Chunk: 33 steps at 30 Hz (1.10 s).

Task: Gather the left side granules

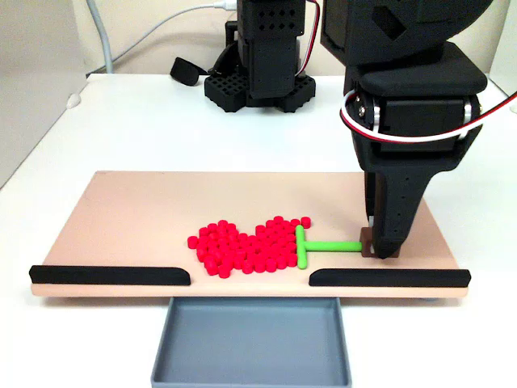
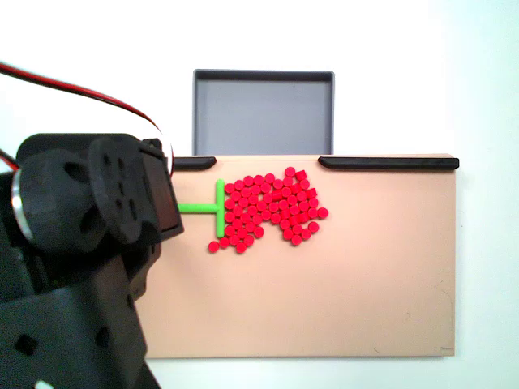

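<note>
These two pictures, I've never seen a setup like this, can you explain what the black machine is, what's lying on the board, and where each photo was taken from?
The black machine is a small robot arm; its gripper holds the stem of a green T-shaped pusher. The pusher's crossbar touches a pile of small red granules on a tan board. Two black rails line one edge, leaving a gap above a grey tray. One fixed view looks from the tray side; another looks down from above, behind the arm.

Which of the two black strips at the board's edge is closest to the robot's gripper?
In a fixed view, the black strip on the right is closest: the gripper stands just behind it. The left strip lies farther off, across the gap above the tray.
</note>
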Motion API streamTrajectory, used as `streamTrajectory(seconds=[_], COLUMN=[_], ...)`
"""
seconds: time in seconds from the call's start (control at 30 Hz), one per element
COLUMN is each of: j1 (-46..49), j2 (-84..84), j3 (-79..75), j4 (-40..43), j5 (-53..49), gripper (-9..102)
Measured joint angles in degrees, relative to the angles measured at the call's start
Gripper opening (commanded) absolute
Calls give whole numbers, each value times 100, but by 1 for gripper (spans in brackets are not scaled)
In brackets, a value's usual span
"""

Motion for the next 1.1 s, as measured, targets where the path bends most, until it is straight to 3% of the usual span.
streamTrajectory(seconds=[1.1], j1=[-18], j2=[369], j3=[141], j4=[0], j5=[-149], gripper=[0])
